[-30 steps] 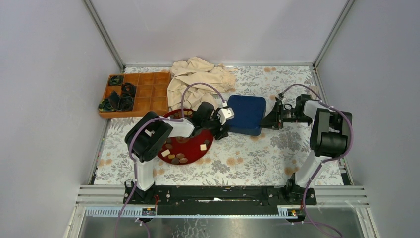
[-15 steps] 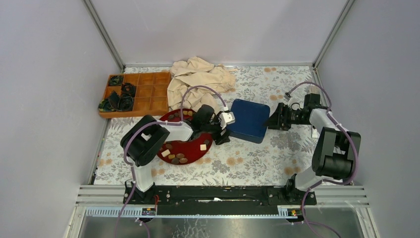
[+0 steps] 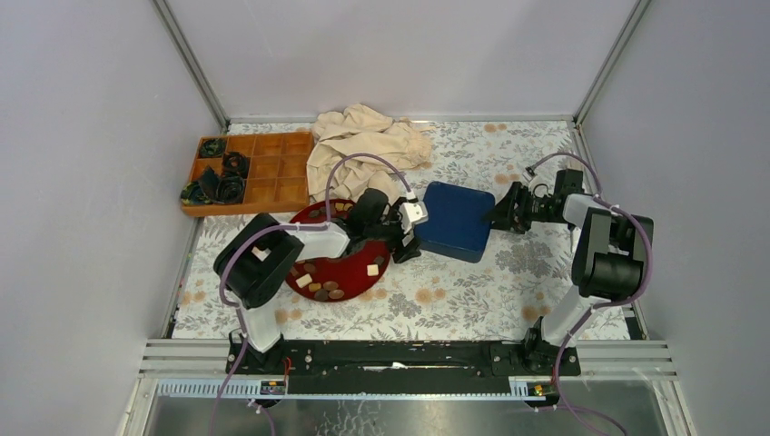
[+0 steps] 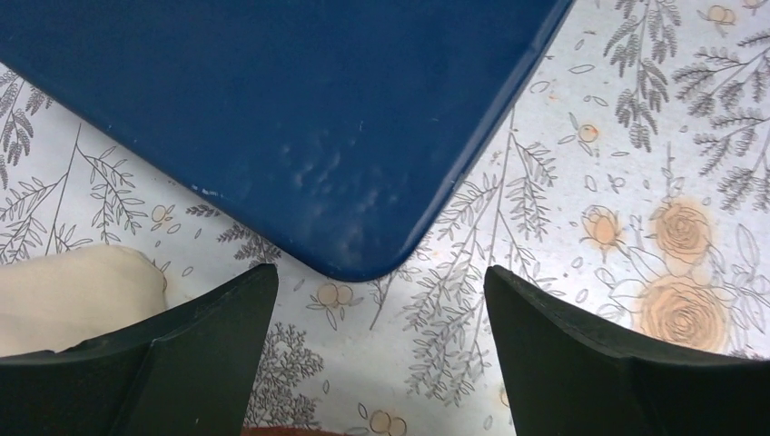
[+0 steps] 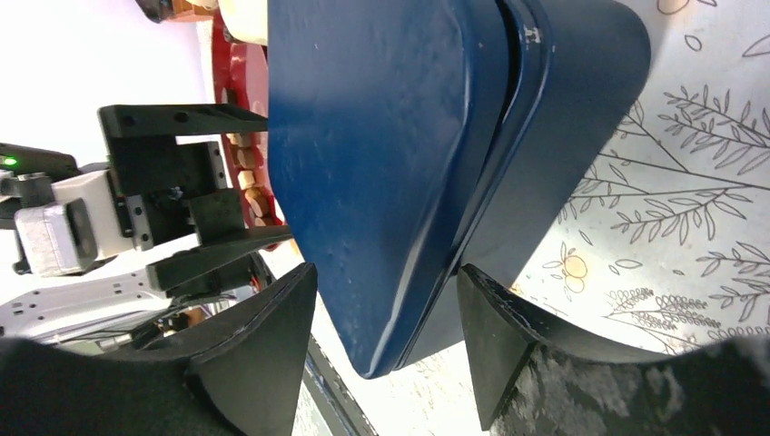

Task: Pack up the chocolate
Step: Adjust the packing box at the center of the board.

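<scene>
Seen from above, the closed blue box [image 3: 457, 221] lies flat on the floral table cover [image 3: 454, 300]. The chocolate [image 3: 329, 287] is to the left of the box, as brown and cream pieces scattered on a red plate [image 3: 350, 274] whose rim comes near the box's left side. The left gripper [image 3: 406, 243] sits low at the box's near left corner, over the plate's edge. The right gripper [image 3: 502, 212] is at the box's right edge. A beige cloth [image 3: 363, 145] is heaped behind the box and to its left. An orange tray [image 3: 254, 173] holding dark items lies well to the box's left.

In the left wrist view, the left gripper's jaws are spread wide and hold nothing. A rounded corner of the box points into the gap, just short of the two black fingers [image 4: 182, 363].

In the right wrist view, another corner of the box lies between the right gripper's fingers [image 5: 263, 345], and the seam between lid and base is visible. The fingers flank that corner closely, but it is not clear whether they press on it or stand free. Beyond the box are the left gripper and the plate with tan pieces.
</scene>
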`<act>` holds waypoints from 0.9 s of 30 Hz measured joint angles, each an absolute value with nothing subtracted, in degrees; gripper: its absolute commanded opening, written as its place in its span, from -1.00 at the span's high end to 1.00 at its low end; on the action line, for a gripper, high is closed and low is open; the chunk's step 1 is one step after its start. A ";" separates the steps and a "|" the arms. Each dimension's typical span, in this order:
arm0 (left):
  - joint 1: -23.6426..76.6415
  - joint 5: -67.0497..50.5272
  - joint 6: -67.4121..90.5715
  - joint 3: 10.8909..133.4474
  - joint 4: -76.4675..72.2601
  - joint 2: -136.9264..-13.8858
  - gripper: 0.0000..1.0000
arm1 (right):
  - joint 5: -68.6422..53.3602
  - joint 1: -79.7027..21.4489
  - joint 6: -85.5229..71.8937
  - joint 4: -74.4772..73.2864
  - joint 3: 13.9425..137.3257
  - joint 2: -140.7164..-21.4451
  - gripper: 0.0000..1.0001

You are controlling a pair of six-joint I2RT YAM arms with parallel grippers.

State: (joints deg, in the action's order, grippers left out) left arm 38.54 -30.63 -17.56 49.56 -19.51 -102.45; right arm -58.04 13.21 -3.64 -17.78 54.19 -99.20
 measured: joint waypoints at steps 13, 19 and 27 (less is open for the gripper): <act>37.87 -30.96 -17.80 55.81 -18.06 -109.51 -0.69 | -68.51 13.96 -9.54 -10.96 54.02 -101.43 -0.17; 37.10 -30.79 -17.89 57.52 -15.62 -110.10 -0.64 | -75.00 13.98 -11.29 -9.91 52.64 -99.94 -0.16; 37.34 -31.20 -17.87 58.41 -14.06 -110.85 -0.64 | -83.77 12.58 30.37 -55.13 69.21 -108.27 0.00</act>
